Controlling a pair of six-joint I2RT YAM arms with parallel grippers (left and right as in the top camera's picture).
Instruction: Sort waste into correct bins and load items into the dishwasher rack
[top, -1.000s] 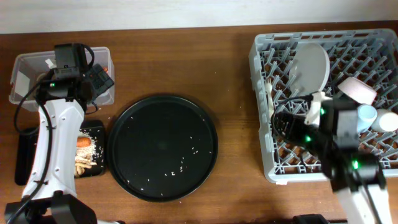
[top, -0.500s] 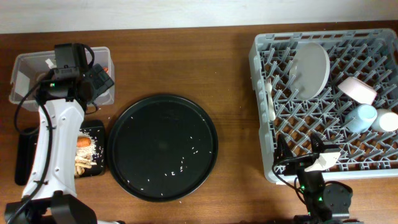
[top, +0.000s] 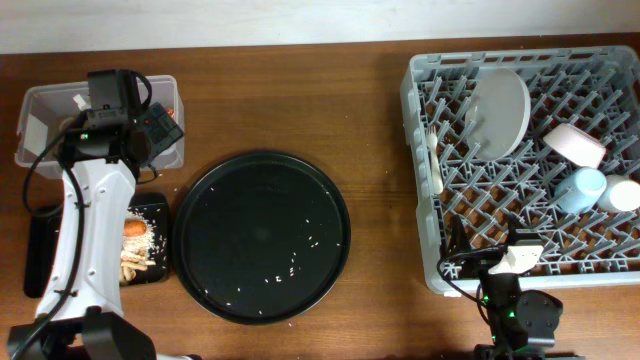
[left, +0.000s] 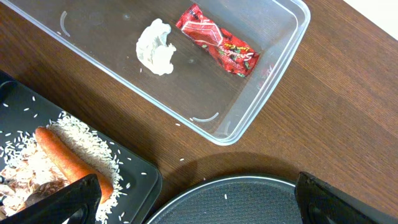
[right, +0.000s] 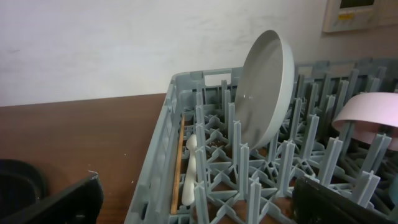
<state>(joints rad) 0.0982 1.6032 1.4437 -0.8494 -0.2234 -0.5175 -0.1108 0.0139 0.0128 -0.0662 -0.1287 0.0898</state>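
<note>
My left arm (top: 85, 230) stretches forward, and my left tool (left: 198, 186) points down, jaws spread wide and empty. My right arm (top: 515, 310) sits folded low at the near edge, and my right tool (right: 196, 186) is level, equally wide and empty.

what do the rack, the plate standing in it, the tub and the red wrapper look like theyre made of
The rack looks like moulded grey plastic: matte, with uniform pegs and lattice. The plate is pale grey and smooth with a soft sheen; ceramic or melamine, hard to say. The tub is clear plastic, as the table shows through it. The wrapper looks like glossy, creased foil film.
</note>
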